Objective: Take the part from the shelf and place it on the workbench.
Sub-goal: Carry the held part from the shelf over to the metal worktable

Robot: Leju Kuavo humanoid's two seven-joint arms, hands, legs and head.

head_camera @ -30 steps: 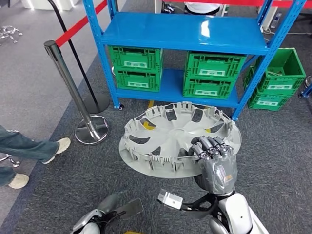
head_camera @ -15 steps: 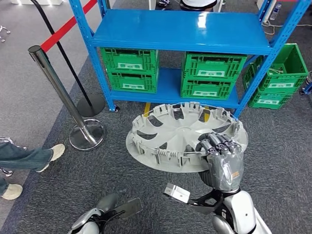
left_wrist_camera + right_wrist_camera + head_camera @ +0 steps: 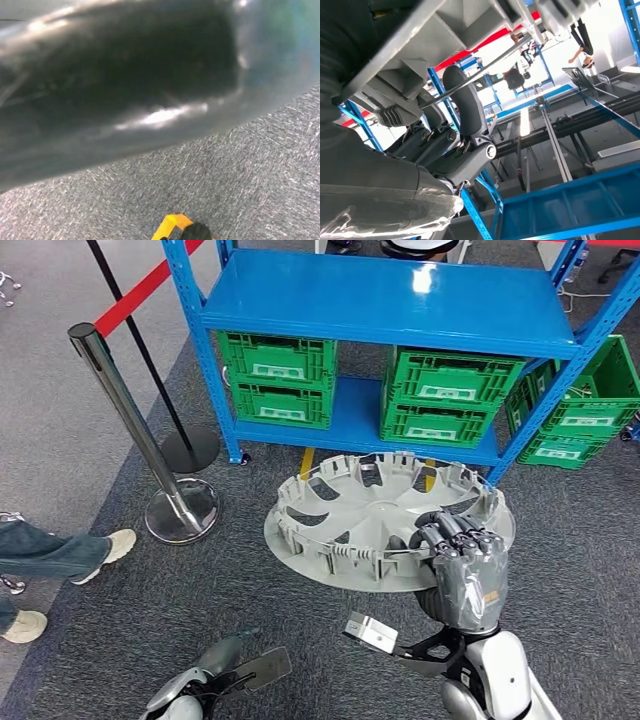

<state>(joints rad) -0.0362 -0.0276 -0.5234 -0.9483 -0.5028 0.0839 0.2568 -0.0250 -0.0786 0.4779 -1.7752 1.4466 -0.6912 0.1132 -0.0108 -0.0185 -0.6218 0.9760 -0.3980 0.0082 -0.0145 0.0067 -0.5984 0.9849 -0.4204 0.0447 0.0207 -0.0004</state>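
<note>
A large grey wheel cover [image 3: 362, 515] is held roughly level above the carpet, in front of the blue shelf [image 3: 385, 305]. My right hand [image 3: 462, 565] grips its near right rim, dark fingers [image 3: 453, 530] curled over the edge. In the right wrist view the fingers [image 3: 433, 142] clamp the cover's ribbed rim [image 3: 433, 30] from beneath. My left forearm [image 3: 185, 695] hangs low at the bottom edge of the head view.
Green crates [image 3: 279, 375] [image 3: 445, 395] fill the shelf's lower level, and another green crate [image 3: 585, 410] stands on the floor to its right. A chrome stanchion [image 3: 132, 420] with a red belt stands at the left. A person's shoes [image 3: 113, 545] are at the far left.
The whole picture has shifted a little, so the camera has moved. The wheel cover stays in my right hand's grip, now slightly further right in the picture.
</note>
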